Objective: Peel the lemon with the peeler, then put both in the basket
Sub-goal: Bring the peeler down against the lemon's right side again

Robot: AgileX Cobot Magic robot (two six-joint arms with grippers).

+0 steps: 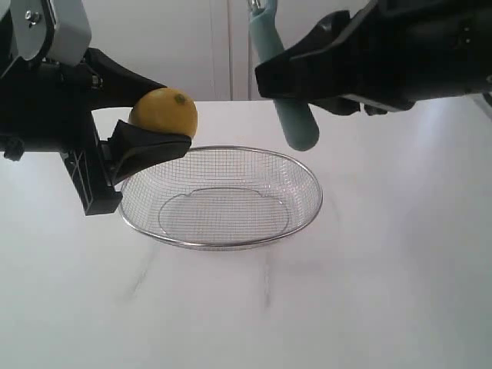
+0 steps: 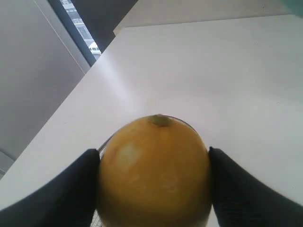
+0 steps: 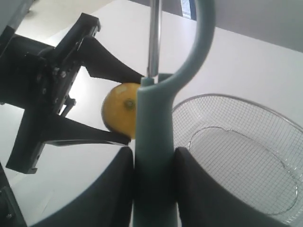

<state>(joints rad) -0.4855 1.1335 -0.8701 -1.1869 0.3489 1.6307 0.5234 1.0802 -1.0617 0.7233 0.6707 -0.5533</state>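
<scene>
1. Left gripper [image 1: 171, 115] is clamped on the lemon [image 1: 161, 108], a finger on each side, nub poking out past the tips.
2. Right gripper [image 3: 155, 184] squeezes the peeler [image 3: 152, 123] handle tight, blade end sticking out beyond its fingers.
3. Basket [image 1: 304, 188] sits below both, touching neither.

You have white tabletop [image 1: 400, 292], glossy, faint grey streaks near front. Pale wall [image 1: 154, 46] behind, vertical seam in it. Left wrist view: narrow window strip [image 2: 75, 21] beyond table edge, grey panel [image 2: 28, 85] beside it.
</scene>
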